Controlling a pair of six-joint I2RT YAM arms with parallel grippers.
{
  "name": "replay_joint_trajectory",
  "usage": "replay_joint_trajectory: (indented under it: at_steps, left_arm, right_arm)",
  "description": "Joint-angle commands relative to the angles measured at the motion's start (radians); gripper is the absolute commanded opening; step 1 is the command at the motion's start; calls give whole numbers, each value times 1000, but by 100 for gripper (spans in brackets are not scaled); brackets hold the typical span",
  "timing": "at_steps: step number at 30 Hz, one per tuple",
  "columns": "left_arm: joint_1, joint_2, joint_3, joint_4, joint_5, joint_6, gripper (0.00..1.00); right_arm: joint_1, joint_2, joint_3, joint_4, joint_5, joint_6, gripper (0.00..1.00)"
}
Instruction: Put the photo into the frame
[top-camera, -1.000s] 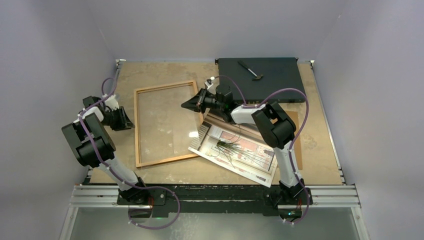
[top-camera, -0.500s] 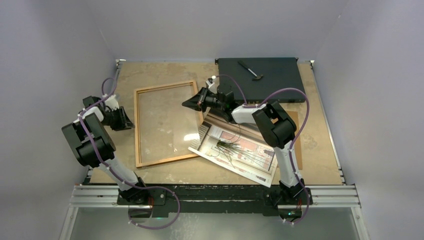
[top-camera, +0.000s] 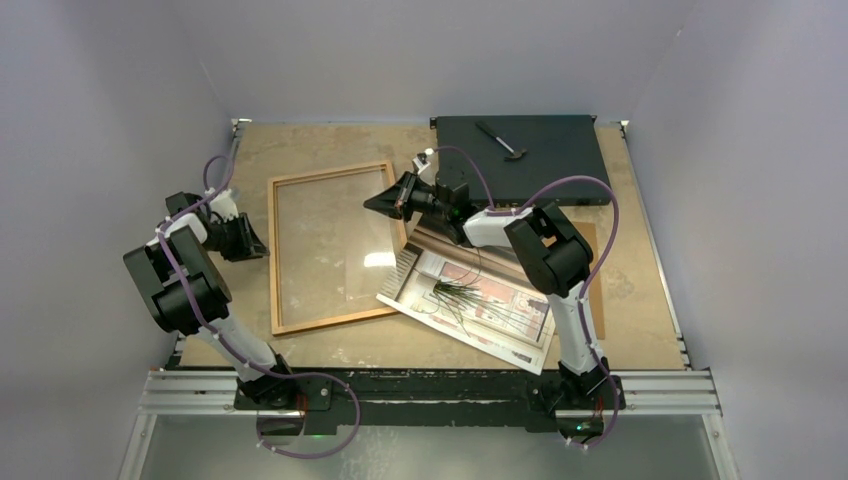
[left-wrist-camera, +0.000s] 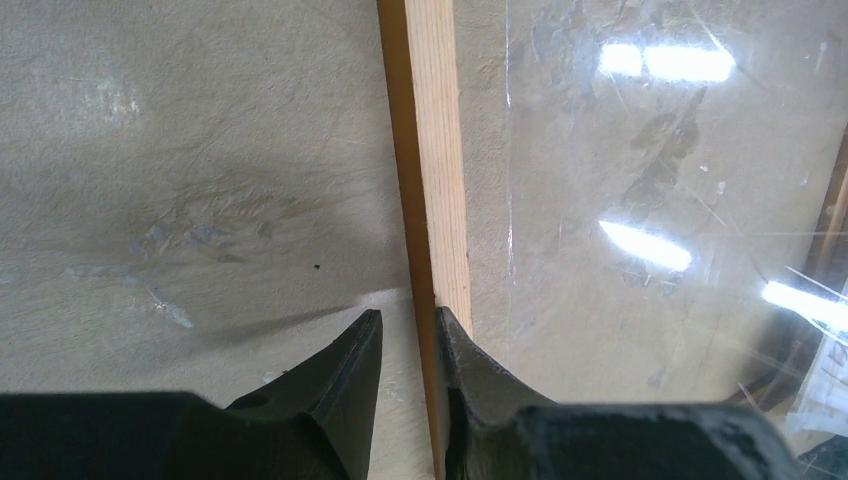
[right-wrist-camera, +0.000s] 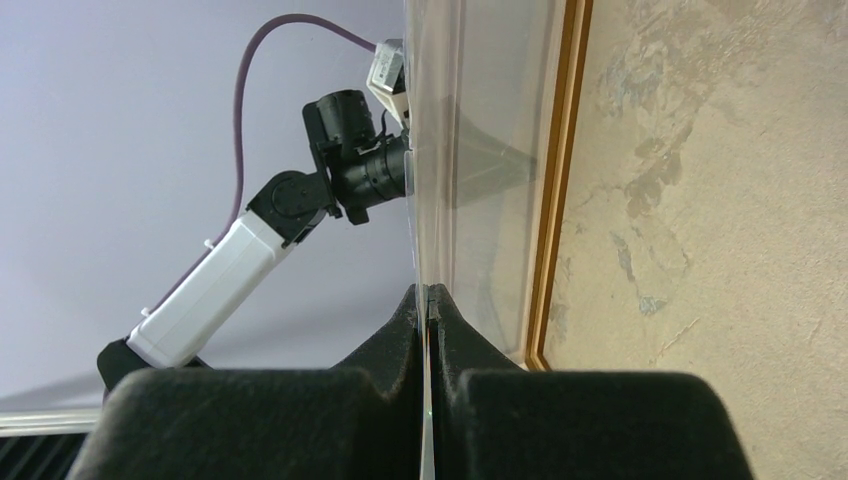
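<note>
Right pincer (right-wrist-camera: 428, 298) is clamped on the right edge of the clear pane (top-camera: 330, 245). It holds that edge tilted up off the frame (top-camera: 325, 322), probably to open the recess for the print. Left pincer (left-wrist-camera: 405, 330) rests against the frame's left rail, apparently to stop it sliding. The photo (top-camera: 490, 305) lies face up toward the near right corner of the surface (top-camera: 640, 310). It rests partly over a brown backing sheet (top-camera: 592, 255), and its left corner meets the frame's near right corner.
</note>
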Motion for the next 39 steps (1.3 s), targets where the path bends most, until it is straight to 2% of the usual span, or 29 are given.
replay_joint_trajectory:
  at_steps: [1,20,39]
  left_arm:
    - [-11,-5,-7,11,-21,12,23]
    - [-11,-4,-4,8,-23,15,22]
    - [-11,1,2,4,-21,16,20]
  right_arm:
    - [0,4,22,75,6,9,0]
    - [5,54,59,76,-2,19,0]
    - [16,25,62,90,4,0,0]
